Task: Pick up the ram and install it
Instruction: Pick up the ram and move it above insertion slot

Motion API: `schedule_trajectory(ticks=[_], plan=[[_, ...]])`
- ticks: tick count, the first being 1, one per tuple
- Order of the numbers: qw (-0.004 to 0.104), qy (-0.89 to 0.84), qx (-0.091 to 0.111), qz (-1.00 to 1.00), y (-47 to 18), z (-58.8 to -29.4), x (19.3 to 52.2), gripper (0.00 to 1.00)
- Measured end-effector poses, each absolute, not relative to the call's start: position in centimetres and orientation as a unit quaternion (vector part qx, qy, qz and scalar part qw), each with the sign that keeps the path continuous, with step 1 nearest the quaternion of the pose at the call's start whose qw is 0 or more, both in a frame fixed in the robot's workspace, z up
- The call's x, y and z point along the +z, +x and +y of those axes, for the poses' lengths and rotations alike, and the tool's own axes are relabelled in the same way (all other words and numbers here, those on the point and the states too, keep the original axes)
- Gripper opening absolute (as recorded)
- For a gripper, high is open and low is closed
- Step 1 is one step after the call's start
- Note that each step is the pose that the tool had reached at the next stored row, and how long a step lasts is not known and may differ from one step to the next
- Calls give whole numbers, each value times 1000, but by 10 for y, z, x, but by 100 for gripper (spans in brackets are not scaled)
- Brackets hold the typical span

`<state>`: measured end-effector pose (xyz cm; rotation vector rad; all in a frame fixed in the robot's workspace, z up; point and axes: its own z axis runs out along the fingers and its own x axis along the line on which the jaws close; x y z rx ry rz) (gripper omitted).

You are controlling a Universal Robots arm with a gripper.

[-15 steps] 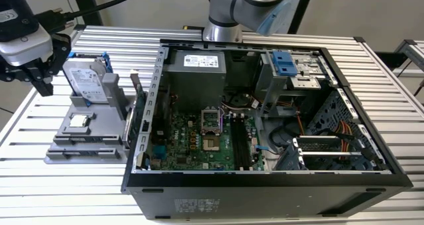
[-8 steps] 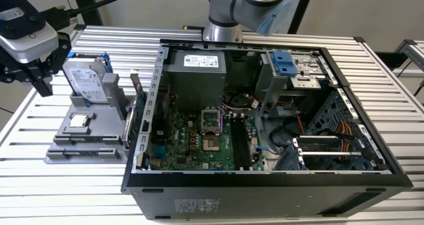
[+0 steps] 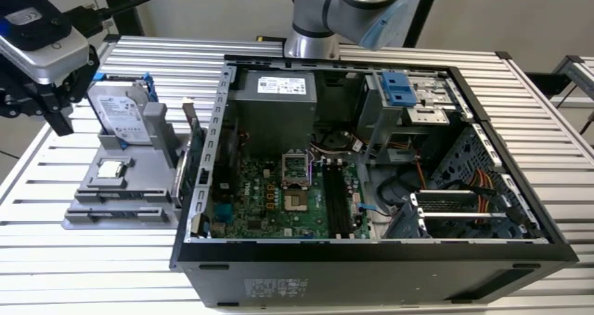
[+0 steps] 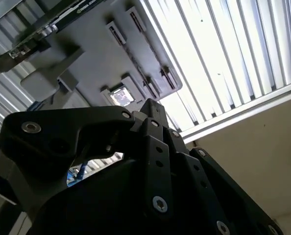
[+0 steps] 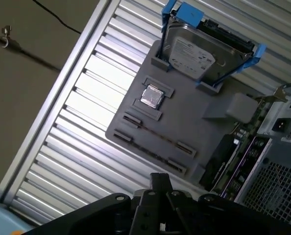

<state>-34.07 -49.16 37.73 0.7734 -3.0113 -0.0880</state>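
Currently the gripper (image 3: 37, 119) is hanging closed and empty near the hard drive (image 3: 121, 113), while the ram (image 3: 183, 172) is standing on edge along the gray tray's (image 3: 107, 190) side, just beside the computer case (image 3: 371, 280).

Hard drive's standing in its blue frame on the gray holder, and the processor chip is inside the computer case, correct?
No: the processor chip lies on the gray holder too, beside the hard drive, outside the computer case, as the first wrist view shows. The rest is right.
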Motion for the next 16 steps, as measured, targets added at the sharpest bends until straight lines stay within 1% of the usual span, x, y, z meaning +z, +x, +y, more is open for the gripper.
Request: schedule_trajectory(ticks=[16], plan=[[16, 320, -27, -947, -341, -492, 377, 0]])
